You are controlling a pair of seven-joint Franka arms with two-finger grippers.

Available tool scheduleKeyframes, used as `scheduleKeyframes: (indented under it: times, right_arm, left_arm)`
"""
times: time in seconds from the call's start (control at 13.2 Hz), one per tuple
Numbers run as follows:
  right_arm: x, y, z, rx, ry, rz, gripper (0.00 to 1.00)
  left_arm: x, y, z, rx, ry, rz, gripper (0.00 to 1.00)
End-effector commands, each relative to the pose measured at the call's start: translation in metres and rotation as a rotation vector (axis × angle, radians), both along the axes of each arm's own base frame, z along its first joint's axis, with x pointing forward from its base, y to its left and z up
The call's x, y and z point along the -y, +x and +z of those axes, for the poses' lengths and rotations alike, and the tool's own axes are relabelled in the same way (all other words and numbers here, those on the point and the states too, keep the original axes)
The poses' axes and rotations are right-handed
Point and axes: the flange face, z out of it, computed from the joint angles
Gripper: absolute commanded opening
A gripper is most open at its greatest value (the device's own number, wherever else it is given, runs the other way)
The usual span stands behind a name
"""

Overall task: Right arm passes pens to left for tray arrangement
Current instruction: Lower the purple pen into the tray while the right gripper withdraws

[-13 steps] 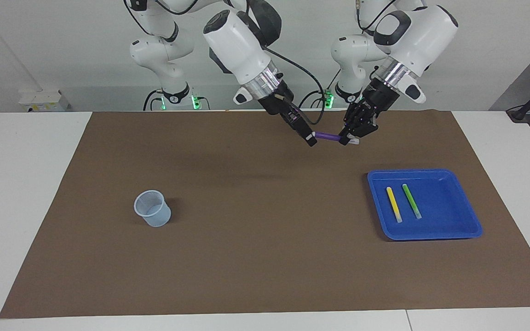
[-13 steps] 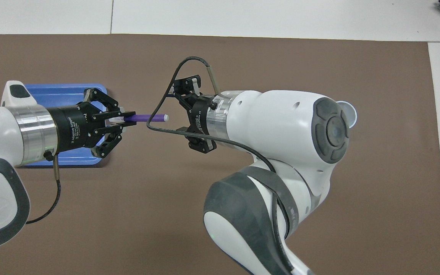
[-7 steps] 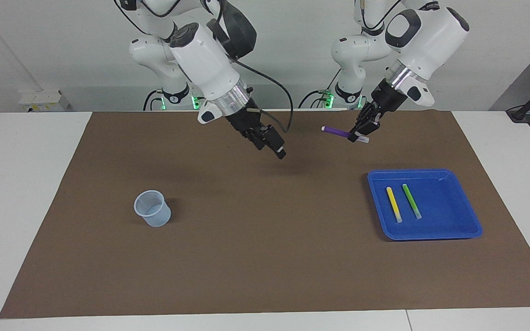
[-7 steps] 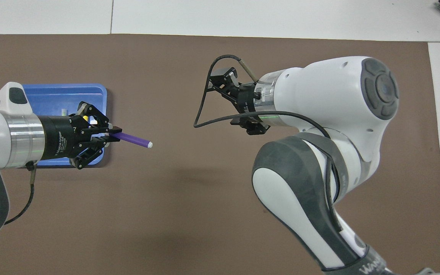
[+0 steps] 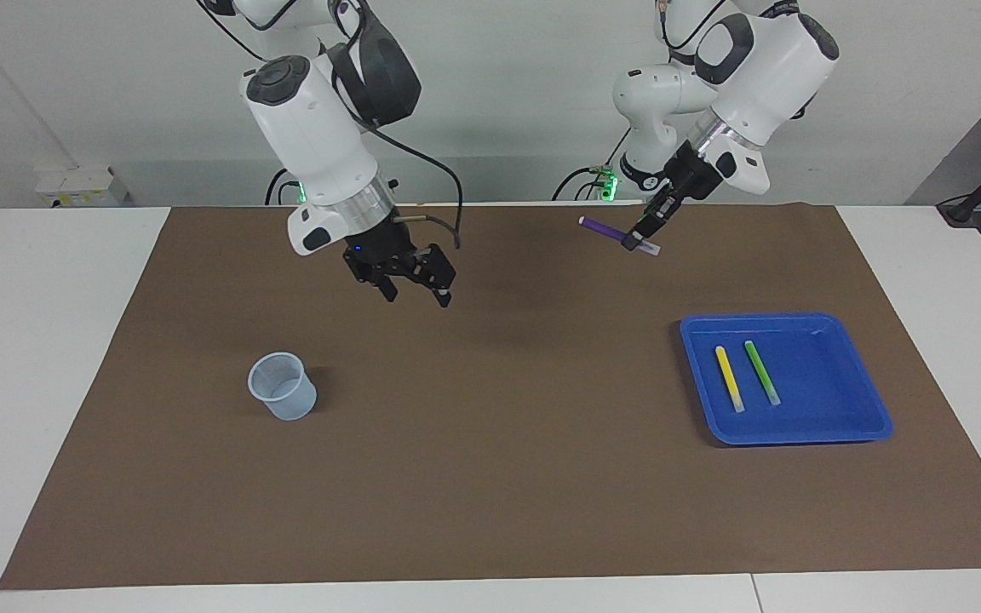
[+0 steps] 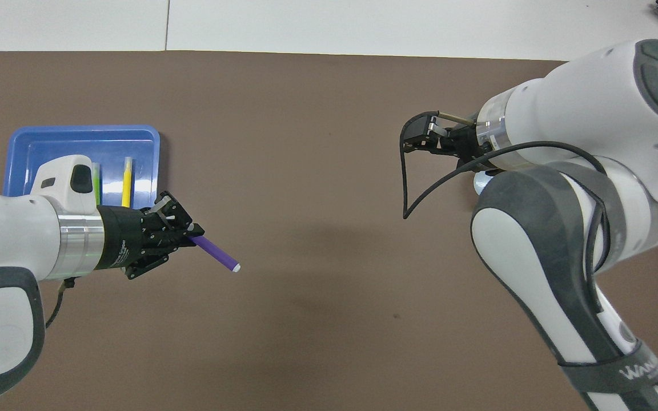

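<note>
My left gripper (image 5: 633, 242) (image 6: 191, 233) is shut on the purple pen (image 5: 603, 227) (image 6: 217, 253), held in the air over the brown mat near the robots' edge. The pen sticks out sideways, its pale tip pointing toward the right arm's end. The blue tray (image 5: 857, 375) (image 6: 49, 142) lies at the left arm's end with the yellow pen (image 5: 729, 378) (image 6: 127, 185) and the green pen (image 5: 761, 371) (image 6: 95, 181) side by side in it. My right gripper (image 5: 415, 293) (image 6: 417, 137) hangs open and empty over the mat, above and beside the cup.
A translucent bluish cup (image 5: 283, 386) stands on the brown mat (image 5: 490, 477) toward the right arm's end; the right arm hides most of it from overhead. White table surrounds the mat.
The right gripper let go of the purple pen, opened and swung away toward its own end of the table. The left gripper kept the pen and drew back with it, turning it.
</note>
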Motion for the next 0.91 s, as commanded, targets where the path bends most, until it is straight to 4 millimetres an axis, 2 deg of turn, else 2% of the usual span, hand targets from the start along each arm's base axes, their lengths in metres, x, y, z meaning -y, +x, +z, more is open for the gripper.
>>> scheduleKeyframes:
  times: [0.0, 0.08, 0.23, 0.38, 0.53, 0.76, 0.83]
  right_arm:
    - [0.026, -0.011, 0.016, 0.021, -0.125, 0.129, 1.0]
    - [0.041, -0.014, 0.026, 0.029, -0.139, 0.168, 1.0]
    - [0.073, -0.018, 0.044, 0.036, -0.154, 0.198, 1.0]
    - [0.093, -0.028, 0.059, 0.035, -0.193, 0.253, 1.0]
    - [0.111, -0.037, 0.071, 0.033, -0.272, 0.331, 1.0]
    - [0.136, -0.044, 0.08, 0.009, -0.291, 0.357, 1.0]
    - [0.14, -0.048, 0.091, 0.009, -0.293, 0.367, 1.0]
  left_arm:
    - [-0.017, -0.01, -0.004, 0.01, 0.15, -0.115, 0.0]
    - [-0.024, -0.01, -0.006, 0.025, 0.19, -0.197, 0.0]
    - [-0.058, -0.002, -0.011, 0.05, 0.202, -0.298, 0.0]
    - [-0.073, 0.006, -0.024, 0.06, 0.251, -0.377, 0.0]
    - [-0.076, 0.018, -0.042, 0.049, 0.29, -0.447, 0.0]
    - [-0.083, 0.056, -0.084, 0.053, 0.408, -0.626, 0.0]
    - [-0.085, 0.07, -0.092, 0.061, 0.434, -0.676, 0.0]
